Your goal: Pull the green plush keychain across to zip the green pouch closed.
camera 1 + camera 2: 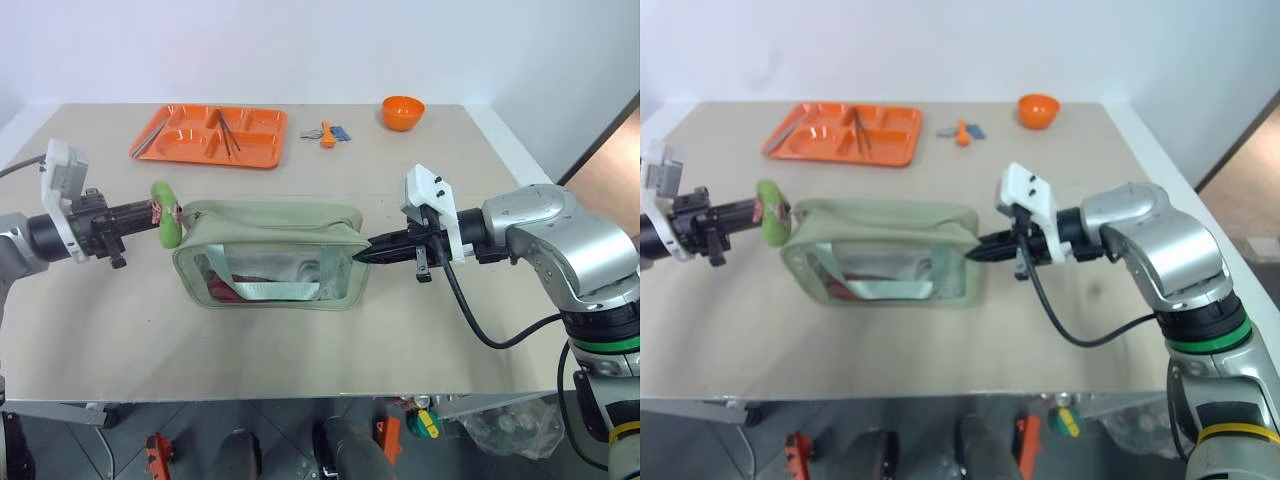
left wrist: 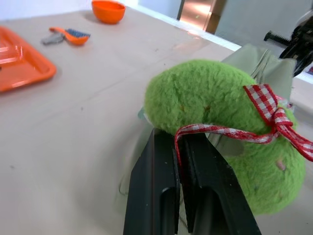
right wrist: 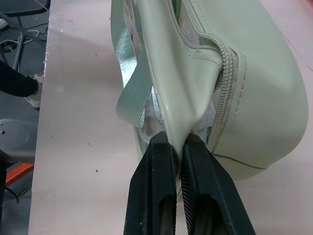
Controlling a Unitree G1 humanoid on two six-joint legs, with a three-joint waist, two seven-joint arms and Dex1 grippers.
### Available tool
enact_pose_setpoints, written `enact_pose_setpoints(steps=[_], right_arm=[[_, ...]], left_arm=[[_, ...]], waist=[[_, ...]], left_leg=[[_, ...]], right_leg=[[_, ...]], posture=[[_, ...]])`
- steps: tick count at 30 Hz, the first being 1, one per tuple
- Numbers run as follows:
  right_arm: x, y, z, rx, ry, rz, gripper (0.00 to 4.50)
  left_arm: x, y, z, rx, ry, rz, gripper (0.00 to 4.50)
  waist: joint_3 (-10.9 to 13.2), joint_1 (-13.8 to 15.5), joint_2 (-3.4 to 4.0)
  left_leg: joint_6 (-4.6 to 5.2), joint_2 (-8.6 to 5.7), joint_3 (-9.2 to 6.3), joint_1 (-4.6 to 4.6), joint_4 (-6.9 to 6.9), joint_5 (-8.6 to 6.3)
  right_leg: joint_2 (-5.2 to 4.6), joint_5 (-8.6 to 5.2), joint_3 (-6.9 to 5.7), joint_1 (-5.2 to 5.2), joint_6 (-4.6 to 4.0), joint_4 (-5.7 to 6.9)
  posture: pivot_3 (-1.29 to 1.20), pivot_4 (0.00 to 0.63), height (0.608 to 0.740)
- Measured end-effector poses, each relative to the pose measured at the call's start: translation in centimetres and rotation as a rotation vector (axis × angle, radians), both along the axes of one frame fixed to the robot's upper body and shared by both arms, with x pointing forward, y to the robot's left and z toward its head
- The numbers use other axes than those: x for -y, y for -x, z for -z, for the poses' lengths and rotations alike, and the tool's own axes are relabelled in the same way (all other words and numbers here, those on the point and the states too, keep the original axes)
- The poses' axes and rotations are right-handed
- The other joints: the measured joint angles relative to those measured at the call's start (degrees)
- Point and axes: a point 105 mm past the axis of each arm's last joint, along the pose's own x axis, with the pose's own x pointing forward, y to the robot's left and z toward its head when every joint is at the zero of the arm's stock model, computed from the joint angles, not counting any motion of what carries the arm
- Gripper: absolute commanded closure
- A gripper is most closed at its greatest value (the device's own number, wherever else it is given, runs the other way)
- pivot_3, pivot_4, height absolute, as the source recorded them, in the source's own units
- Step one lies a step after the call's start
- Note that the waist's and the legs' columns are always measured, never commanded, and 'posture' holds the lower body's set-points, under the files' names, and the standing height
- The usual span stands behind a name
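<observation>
The green pouch (image 1: 270,222), pale sage with a clear front window, stretches across the middle of the table between my two grippers. At its left end is the green plush keychain (image 1: 166,215), a bright fuzzy ring tied with a red-checked ribbon. My left gripper (image 2: 177,137) is shut on the keychain where the ribbon crosses it. My right gripper (image 3: 178,142) is shut on a fold of fabric at the pouch's (image 3: 254,73) right end, just below the zipper's end. There the zipper teeth lie apart. Red and white contents show through the window.
An orange tray (image 1: 170,145) holding utensils lies at the back left of the table. An orange bowl (image 1: 403,111) sits at the back right, with a small orange-and-blue item (image 1: 328,132) between them. Bare tabletop lies in front of the pouch, up to the table's front edge.
</observation>
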Motion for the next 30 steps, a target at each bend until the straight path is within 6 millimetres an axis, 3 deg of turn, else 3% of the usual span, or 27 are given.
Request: enact_pose_setpoints(steps=[4, 10, 12, 16, 21, 29, 30], right_arm=[[0.0, 0.0, 0.0, 0.002, 0.001, -0.003, 4.50], [-0.2, -0.1, -0.1, 0.006, -0.001, -0.001, 4.50], [-0.2, -0.2, 0.0, 0.005, 0.000, -0.001, 4.50], [-0.2, -0.2, 0.0, 0.007, -0.001, 0.004, 4.50], [-0.3, -0.1, 0.0, 0.011, 0.002, 0.009, 4.50], [-0.3, 0.0, 0.1, 0.005, -0.005, 0.015, 4.50], [-0.3, 0.0, 0.1, 0.005, -0.005, 0.015, 4.50]], left_arm=[[1.6, -0.2, -2.7, 0.109, -0.024, 0.060, 4.48], [5.9, -1.3, -3.9, 0.216, -0.137, 0.163, 4.48], [7.3, -1.5, -4.0, 0.241, -0.181, 0.201, 4.48], [9.0, -1.6, -2.1, 0.232, -0.296, 0.262, 4.48], [9.7, -2.1, -0.3, 0.201, -0.356, 0.282, 2.85], [9.5, -1.8, -0.3, 0.170, -0.347, 0.291, 0.10], [9.3, -1.6, -0.5, 0.170, -0.340, 0.291, 0.05]], waist=[[0.0, 0.0, 0.00], [0.0, 0.0, 0.00], [0.0, -0.1, 0.00], [0.0, -0.1, 0.00], [0.0, -0.1, 0.00], [0.0, -0.1, 0.00], [0.0, -0.1, 0.00]], left_leg=[[0.00, -0.02, 0.03, 0.00, 0.00, 0.00], [0.00, -0.06, 0.04, -0.01, 0.02, 0.00], [0.00, -0.06, 0.06, 0.00, 0.02, 0.00], [0.00, -0.05, 0.04, 0.00, 0.01, 0.00], [0.00, -0.04, 0.05, 0.01, 0.02, 0.00], [0.00, -0.03, 0.05, 0.01, 0.02, 0.00], [0.01, -0.03, 0.05, 0.01, 0.02, 0.00]], right_leg=[[0.04, 0.00, 0.06, 0.00, 0.00, 0.00], [0.06, 0.01, 0.10, 0.01, 0.01, 0.00], [0.07, 0.01, 0.15, 0.00, 0.01, 0.00], [0.10, 0.00, 0.17, 0.00, 0.01, 0.00], [0.13, 0.00, 0.19, 0.00, 0.01, 0.02], [0.13, 0.00, 0.19, 0.00, 0.01, 0.02], [0.14, 0.00, 0.19, -0.01, 0.01, 0.02]], posture=[[0.00, 0.150, 0.740], [0.00, 0.150, 0.740], [0.00, 0.150, 0.740], [0.00, 0.150, 0.740], [0.00, 0.150, 0.740], [0.00, 0.150, 0.740], [0.00, 0.150, 0.740]])
